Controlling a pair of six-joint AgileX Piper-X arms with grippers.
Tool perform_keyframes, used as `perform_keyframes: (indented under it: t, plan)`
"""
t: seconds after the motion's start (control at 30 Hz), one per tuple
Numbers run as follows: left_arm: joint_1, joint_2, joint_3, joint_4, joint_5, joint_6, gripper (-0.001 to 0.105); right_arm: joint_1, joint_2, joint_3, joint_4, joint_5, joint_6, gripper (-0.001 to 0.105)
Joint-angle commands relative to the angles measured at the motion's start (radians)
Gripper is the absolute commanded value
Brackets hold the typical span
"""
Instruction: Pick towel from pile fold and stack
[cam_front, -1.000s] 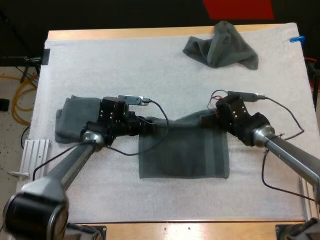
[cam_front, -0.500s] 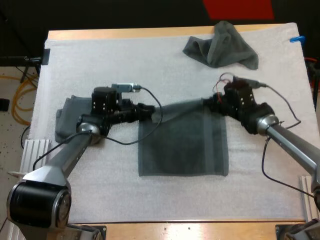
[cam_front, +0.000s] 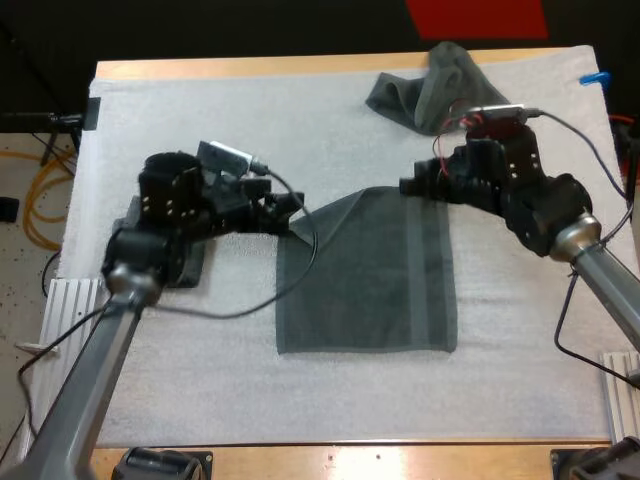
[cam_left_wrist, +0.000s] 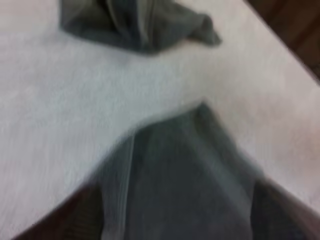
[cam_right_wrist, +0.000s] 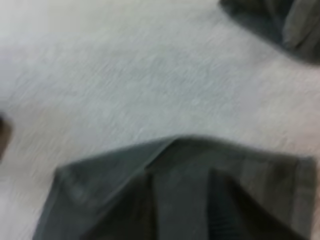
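Observation:
A dark grey-green towel (cam_front: 365, 270) lies spread out in the middle of the mat, its far left corner turned over. My left gripper (cam_front: 292, 212) hovers just off its far left corner. In the left wrist view its fingers (cam_left_wrist: 90, 215) stand apart with the towel (cam_left_wrist: 185, 170) spread beyond them, so it is open. My right gripper (cam_front: 410, 187) sits at the towel's far right corner, above the towel's edge (cam_right_wrist: 175, 165). A crumpled towel (cam_front: 440, 90) lies at the back of the mat. A folded stack (cam_front: 192, 268) sits at the left, mostly hidden under my left arm.
The white mat (cam_front: 300, 130) covers nearly all of the wooden table. Bare mat stretches between the flat towel and the crumpled one, and along the front edge. The crumpled towel (cam_left_wrist: 135, 25) lies beyond the flat one.
The towel's far edge was drawn away from the front and laid down with its left corner turned over. My left gripper opened and backed off to the left. My right arm rose and moved a little toward the back of the table.

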Motion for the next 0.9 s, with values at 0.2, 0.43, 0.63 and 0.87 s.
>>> perform_keyframes:
  t: [0.2, 0.43, 0.63, 0.87]
  plan:
    - [0.001, -0.199, -0.008, 0.326, -0.105, 0.083, 0.073, 0.148, 0.010, -0.012, 0.117, -0.044, -0.068, 0.000]
    - [0.001, -0.364, -0.008, 0.532, -0.185, 0.085, 0.073, 0.182, 0.172, -0.148, 0.279, -0.063, -0.074, 0.000]
    - [0.001, -0.458, -0.008, 0.600, -0.191, 0.080, 0.073, 0.182, 0.391, -0.365, 0.416, -0.117, -0.097, 0.000]
    - [0.001, -0.516, -0.008, 0.659, -0.206, 0.080, 0.073, 0.182, 0.624, -0.555, 0.535, -0.122, -0.097, 0.000]
